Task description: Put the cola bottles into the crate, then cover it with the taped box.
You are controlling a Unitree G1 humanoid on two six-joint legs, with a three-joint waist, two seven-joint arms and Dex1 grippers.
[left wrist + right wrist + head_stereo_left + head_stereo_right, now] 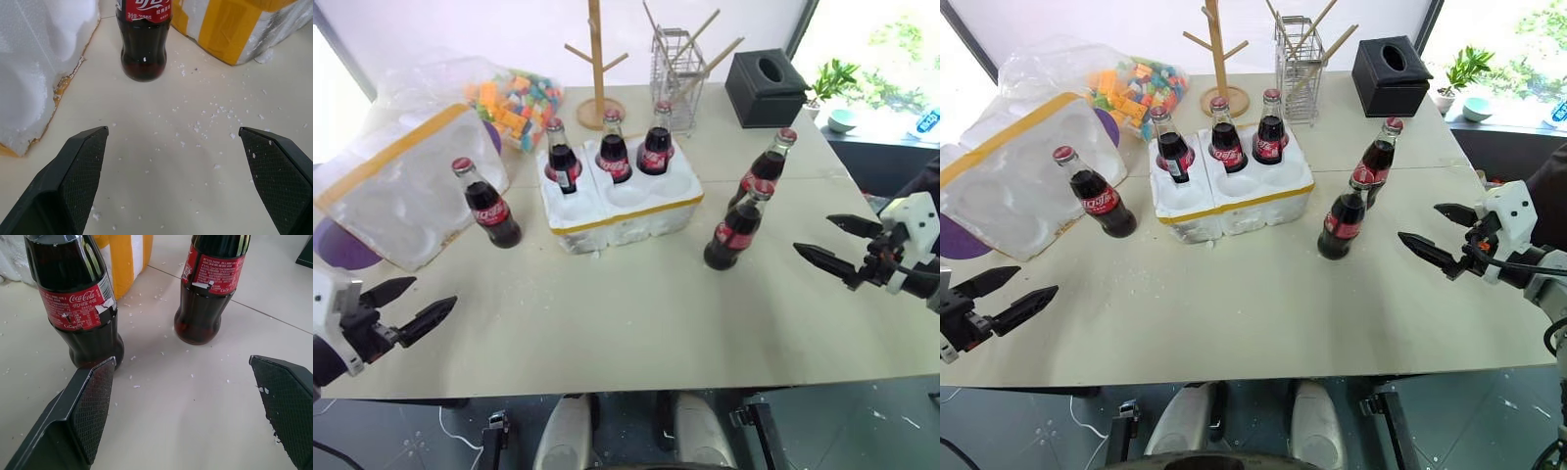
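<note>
Cola bottles, dark glass, red-capped (489,204): three seated in low white styrofoam crate (625,211) at 12 o'clock | left gripper (409,306) and right gripper (837,242) spread wide, empty | risk: finger clipping paired bottles (734,227) at 2 o'clock topples both

red-capped cola bottles (492,207), yellow-banded white crate (625,210)
</note>
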